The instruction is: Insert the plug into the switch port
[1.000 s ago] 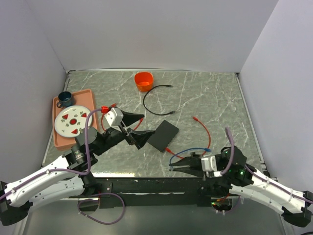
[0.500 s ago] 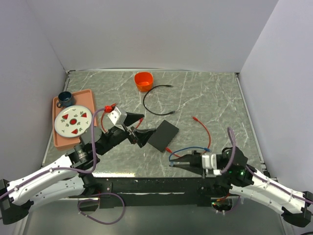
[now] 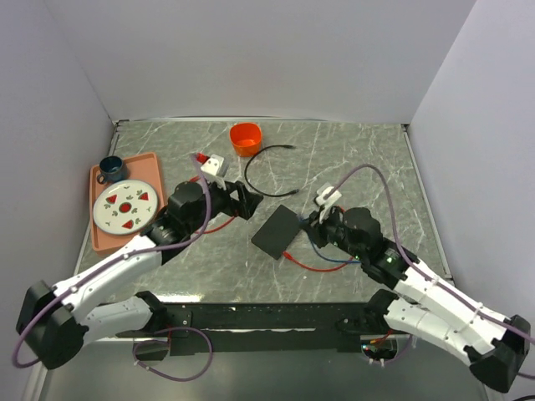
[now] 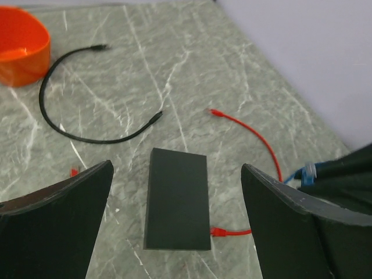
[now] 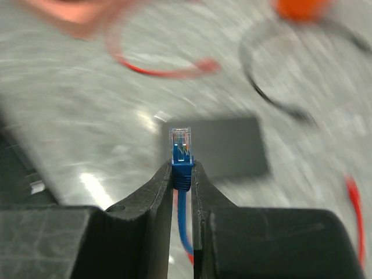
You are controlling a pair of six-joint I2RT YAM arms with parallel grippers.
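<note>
The flat black box (image 3: 279, 231) lies mid-table; it also shows in the left wrist view (image 4: 177, 199) and, blurred, in the right wrist view (image 5: 232, 145). I cannot make out its switch port in any view. My right gripper (image 5: 182, 168) is shut on the blue plug (image 5: 181, 152), whose clear tip sticks out beyond the fingertips and points at the box. In the top view the right gripper (image 3: 314, 223) is just right of the box. My left gripper (image 4: 176, 168) is open and empty, and hovers just left of the box.
A red cable's plug (image 4: 219, 232) lies against the box's near right corner. A black cable (image 3: 267, 171) and an orange cup (image 3: 245, 138) lie behind the box. A tray (image 3: 100, 238) with a plate (image 3: 125, 206) and a mug (image 3: 110, 169) sits at the left.
My right gripper has carried the blue plug from the near table edge up to the box's right side. My left gripper has drawn back from the box's left edge.
</note>
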